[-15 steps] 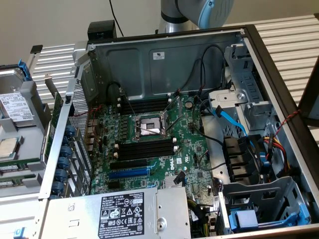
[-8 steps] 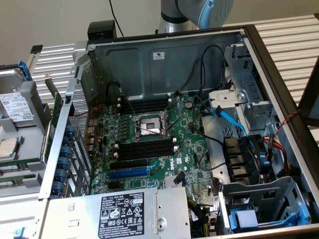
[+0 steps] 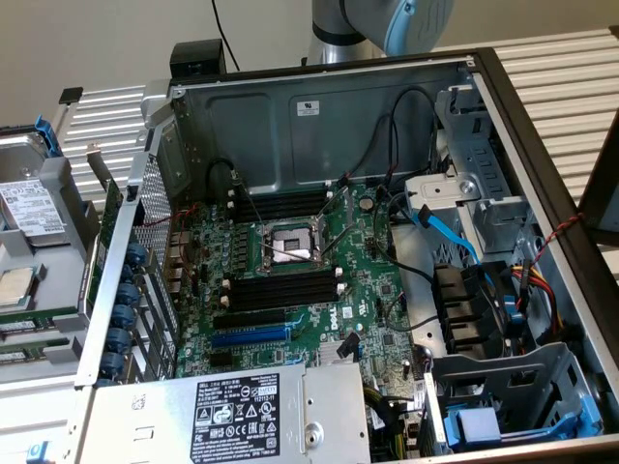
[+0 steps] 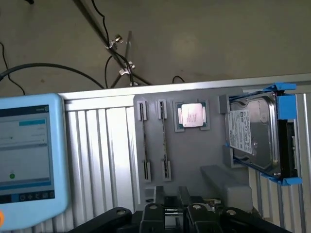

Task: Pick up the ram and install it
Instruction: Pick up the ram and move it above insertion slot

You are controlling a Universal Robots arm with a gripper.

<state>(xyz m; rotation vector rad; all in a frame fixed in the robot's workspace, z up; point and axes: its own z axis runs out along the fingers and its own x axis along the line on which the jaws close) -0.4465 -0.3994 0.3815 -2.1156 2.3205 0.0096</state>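
The black gripper (image 4: 170,211) hangs near the grey plastic parts holder (image 4: 194,155), which lies at the exterior view's left; whether the gripper is apart or together I cannot tell. The ram (image 4: 164,141), a thin dark-green strip on edge in that holder, has a twin strip (image 4: 145,141) just beside it, so an off-line approach could strike the neighbour.

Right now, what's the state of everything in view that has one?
ram: on edge in holder clips, not yet picked up.
memory slots: empty.
CPU socket: frame raised, looks empty.
CPU: parked in holder recess.
hard drive: in blue caddy, outside case.
case: side open.
pendant screen: lit.
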